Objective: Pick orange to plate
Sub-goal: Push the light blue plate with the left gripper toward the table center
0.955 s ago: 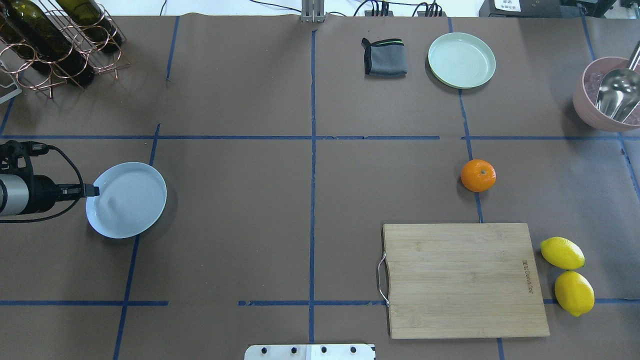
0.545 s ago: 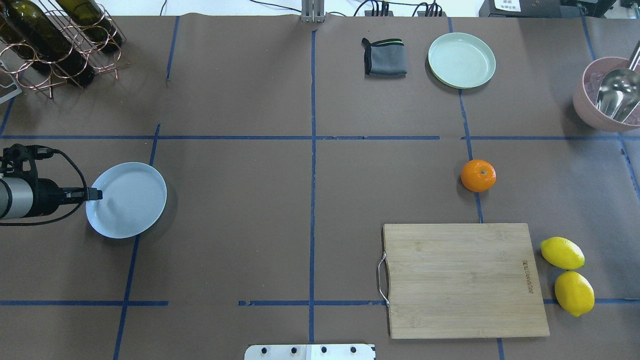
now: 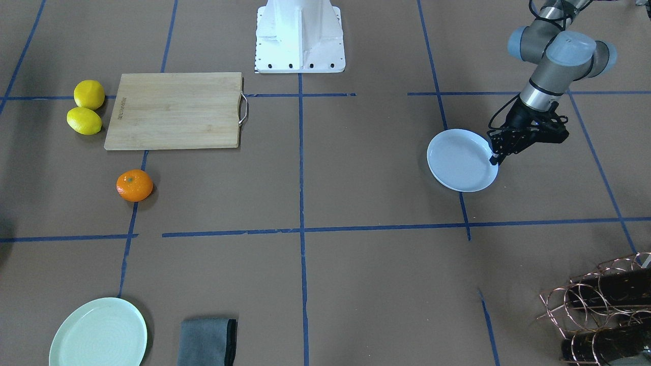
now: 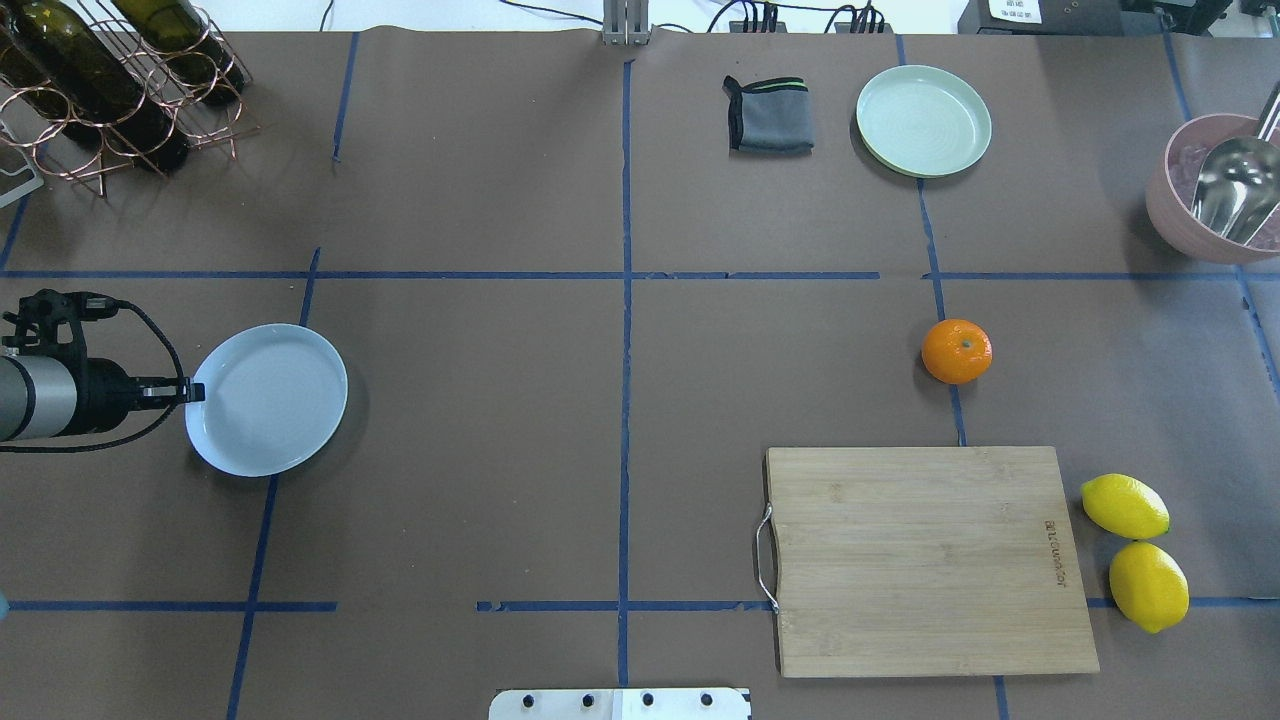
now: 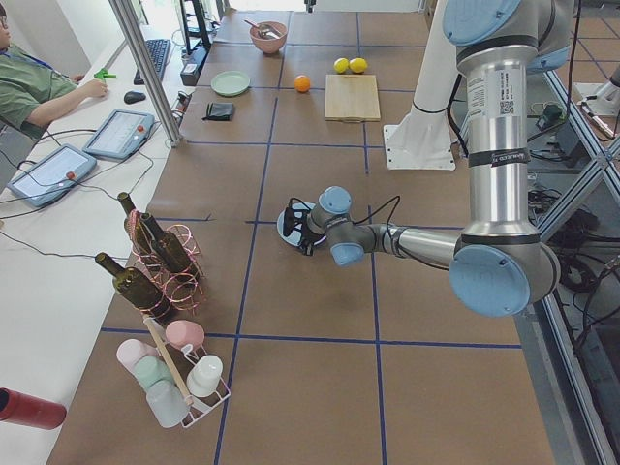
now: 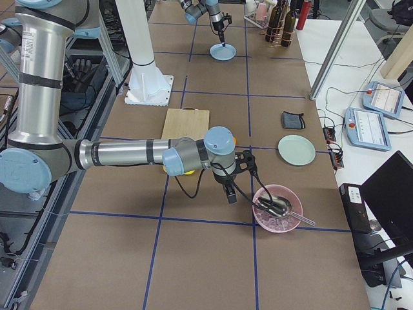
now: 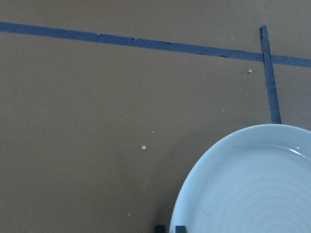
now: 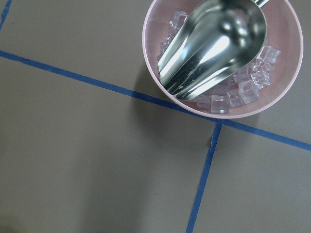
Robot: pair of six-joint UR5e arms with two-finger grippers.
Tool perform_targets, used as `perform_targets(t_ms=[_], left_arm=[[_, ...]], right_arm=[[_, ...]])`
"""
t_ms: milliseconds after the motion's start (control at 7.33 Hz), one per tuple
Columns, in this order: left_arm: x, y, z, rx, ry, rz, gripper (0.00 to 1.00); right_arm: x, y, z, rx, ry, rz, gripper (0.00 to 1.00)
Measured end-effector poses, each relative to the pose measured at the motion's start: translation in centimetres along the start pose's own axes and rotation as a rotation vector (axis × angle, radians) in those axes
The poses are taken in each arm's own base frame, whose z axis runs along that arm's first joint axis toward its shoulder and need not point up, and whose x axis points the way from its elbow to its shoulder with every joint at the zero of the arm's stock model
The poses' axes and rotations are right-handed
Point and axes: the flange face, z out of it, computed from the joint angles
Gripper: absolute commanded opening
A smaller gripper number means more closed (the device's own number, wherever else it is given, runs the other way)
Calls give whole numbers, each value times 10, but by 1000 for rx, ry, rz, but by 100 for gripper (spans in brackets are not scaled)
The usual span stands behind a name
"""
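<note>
A brown surface point(image 4: 500, 400) crossed by blue tape lines is seen. A wooden cutting board point(image 4: 925, 560) is laid on its right half. The bluish-white plate point(image 4: 267, 400) is found at the far left, and a pink bowl point(image 4: 1170, 220) at the far right. The orange point(image 4: 957, 351) is set just beyond the board, well apart from the plate. The plate's rim is pinched by the left fingers point(image 4: 188, 392). The right fingers point(image 6: 230, 194) are held beside the bowl; their state cannot be told.
</note>
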Motion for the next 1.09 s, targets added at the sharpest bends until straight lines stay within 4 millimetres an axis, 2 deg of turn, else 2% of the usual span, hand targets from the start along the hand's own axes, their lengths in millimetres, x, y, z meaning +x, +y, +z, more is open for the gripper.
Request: perform_targets(t_ms=[273,409,545,818,955,1091], left_arm=[[34,-8,-22,15,57,15,0],[62,-17,-31,23,80,17,0],[101,-31,-35,28,92,14,0],[214,-70,-22,41,78,-32,0],[274,-77,-8,38,65,-39,0],[320,-77,9,29,69,-42,0]], right_arm=[[0,0,0,1,-2,0,100],[-1,0,-1,1,-2,-1,100],[-1,0,-1,1,-2,0,100],[-1,0,-1,1,-2,0,100],[0,0,0,0,-2,0,100],[0,0,0,0,-2,1,100]])
